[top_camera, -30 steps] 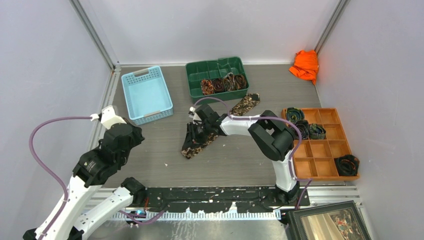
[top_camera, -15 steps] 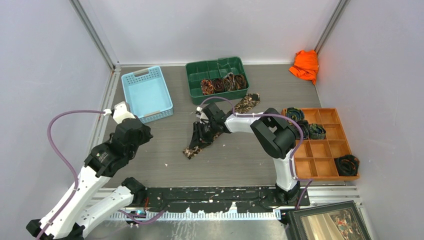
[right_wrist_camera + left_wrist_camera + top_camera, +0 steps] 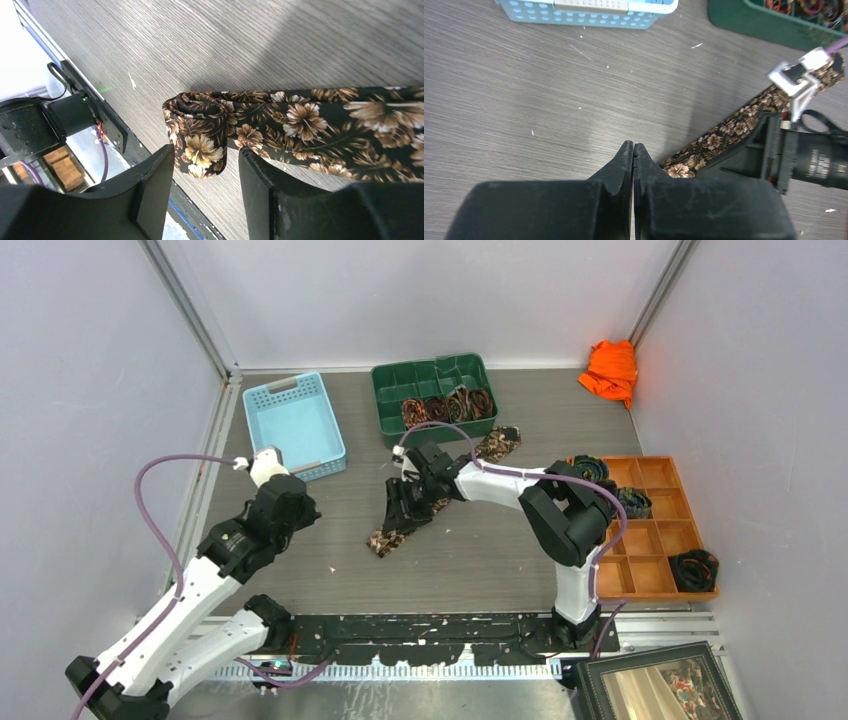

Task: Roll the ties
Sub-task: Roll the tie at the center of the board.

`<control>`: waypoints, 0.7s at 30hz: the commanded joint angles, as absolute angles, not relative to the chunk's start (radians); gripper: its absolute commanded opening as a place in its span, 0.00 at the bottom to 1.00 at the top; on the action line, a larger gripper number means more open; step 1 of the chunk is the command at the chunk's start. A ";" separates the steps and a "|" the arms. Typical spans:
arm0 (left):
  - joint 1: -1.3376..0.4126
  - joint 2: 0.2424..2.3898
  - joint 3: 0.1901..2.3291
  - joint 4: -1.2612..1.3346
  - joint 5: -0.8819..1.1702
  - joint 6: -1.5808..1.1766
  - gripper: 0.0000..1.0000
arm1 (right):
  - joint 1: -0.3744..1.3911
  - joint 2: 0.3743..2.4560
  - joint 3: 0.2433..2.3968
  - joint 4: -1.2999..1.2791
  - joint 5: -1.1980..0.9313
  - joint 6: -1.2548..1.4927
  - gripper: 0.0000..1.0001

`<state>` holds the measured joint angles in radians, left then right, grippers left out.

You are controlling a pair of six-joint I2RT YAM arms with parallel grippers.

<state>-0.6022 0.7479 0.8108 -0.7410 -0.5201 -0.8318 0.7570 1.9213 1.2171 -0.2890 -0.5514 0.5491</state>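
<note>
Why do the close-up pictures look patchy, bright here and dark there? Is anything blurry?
Left wrist view: a pale glare patch on the table beside a soft shadow. Right wrist view: the tie is sharp, the near fingers dark and featureless, the top-left corner washed out. Top view: even light.

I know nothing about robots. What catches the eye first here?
A flowered tie lies on the table, one end curled into a small roll under the open right gripper. A bright orange cloth sits crumpled in the far right corner.
</note>
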 commanded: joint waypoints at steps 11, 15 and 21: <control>-0.605 0.883 0.709 -0.506 -0.451 -0.834 0.00 | 0.758 1.907 1.282 -0.400 -0.339 0.437 0.37; -0.606 0.937 0.662 -0.397 -0.410 -0.821 0.00 | 0.759 1.885 1.271 -0.397 -0.311 0.425 0.36; -0.601 1.116 0.630 -0.195 -0.358 -0.796 0.00 | 0.768 1.723 1.195 -0.361 -0.273 0.465 0.36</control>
